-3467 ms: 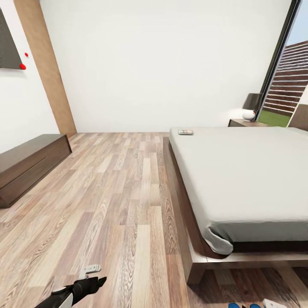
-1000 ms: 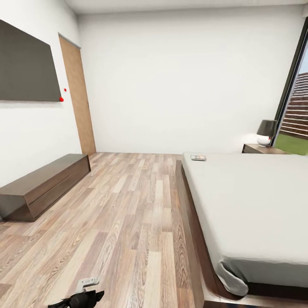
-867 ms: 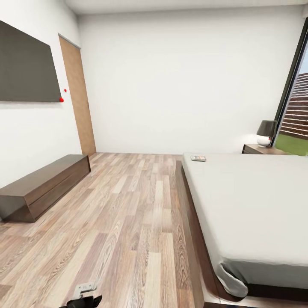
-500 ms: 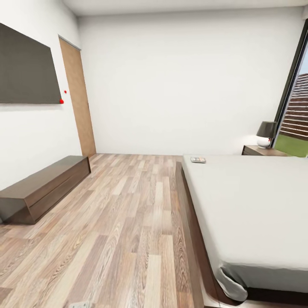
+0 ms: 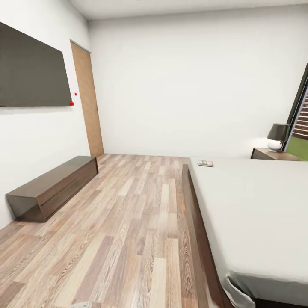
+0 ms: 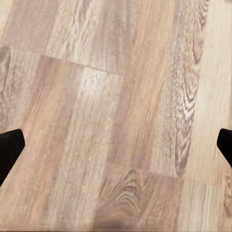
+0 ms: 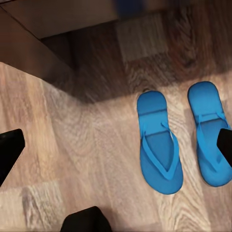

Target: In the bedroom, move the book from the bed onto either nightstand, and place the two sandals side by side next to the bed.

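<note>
White walls and a wood-plank floor [image 5: 128,222] here in the bedroom, with a low dark bench [image 5: 51,188] under the wall screen [image 5: 30,70]. The book [image 5: 205,163] lies on the bed [image 5: 256,205], well away from the nightstand [image 5: 273,154] with its lamp [image 5: 277,137]. The right tool [image 7: 116,140] hangs spread above the two sandals [image 7: 159,142], side by side. The left tool [image 6: 116,145] is spread over bare floor.
</note>
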Controlling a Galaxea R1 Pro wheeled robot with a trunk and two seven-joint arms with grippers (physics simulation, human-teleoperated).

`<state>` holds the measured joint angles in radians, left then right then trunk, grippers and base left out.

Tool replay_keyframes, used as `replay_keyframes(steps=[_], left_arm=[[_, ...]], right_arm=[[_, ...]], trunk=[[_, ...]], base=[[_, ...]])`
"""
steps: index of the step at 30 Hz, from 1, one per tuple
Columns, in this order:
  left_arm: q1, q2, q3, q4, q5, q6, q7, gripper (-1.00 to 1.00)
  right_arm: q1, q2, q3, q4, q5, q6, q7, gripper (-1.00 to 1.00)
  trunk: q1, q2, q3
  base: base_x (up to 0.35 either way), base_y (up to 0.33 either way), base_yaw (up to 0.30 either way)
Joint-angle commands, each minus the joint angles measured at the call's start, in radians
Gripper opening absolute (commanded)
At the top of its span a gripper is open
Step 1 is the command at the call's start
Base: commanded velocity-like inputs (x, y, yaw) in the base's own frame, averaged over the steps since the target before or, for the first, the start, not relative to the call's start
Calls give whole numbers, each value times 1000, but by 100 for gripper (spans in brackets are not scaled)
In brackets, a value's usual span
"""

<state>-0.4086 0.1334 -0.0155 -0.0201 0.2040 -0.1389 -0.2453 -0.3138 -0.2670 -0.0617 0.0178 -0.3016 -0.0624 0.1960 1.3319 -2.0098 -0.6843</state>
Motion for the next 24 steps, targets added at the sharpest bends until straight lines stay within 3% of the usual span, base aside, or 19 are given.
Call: replay_keyframes(steps=[1,4,6,8,10,13,18,24], left_arm=[[-1,0,-2,2,8,-2,-5,100],[-1,-1,-3,2,8,-2,-5,100],[-1,-1,-3,2,8,-2,-5,100],[-1,-1,-3,2,8,-2,-5,100],[-1,-1,-3,2,8,-2,-5,100],[-1,-1,-3,2,8,-2,-5,100],[-1,-2,-3,2,8,-2,-5,100],[-1,-2,-3,2,8,-2,-5,100]], right_arm=[[-1,1,-5,2,-4,-4,6,100],[-1,8,-5,2,-3,-4,6,100],[-1,31,-4,2,-2,-4,6,100],[-1,68,-4,2,-2,-4,6,100],[-1,124,-2,2,-1,-5,6,100],[-1,166,-1,2,0,-5,6,100],[-1,184,-1,2,-1,-4,6,100],[-1,187,-1,2,-1,-4,6,100]], trunk=[[-4,7,2],[-8,14,5],[-8,14,5],[-16,28,12],[-23,42,18],[-35,63,27],[-54,98,43],[-77,140,62]], base=[[0,0,277],[0,0,257],[0,0,143],[0,0,73],[0,0,34],[0,0,15],[0,0,4],[0,0,0]])
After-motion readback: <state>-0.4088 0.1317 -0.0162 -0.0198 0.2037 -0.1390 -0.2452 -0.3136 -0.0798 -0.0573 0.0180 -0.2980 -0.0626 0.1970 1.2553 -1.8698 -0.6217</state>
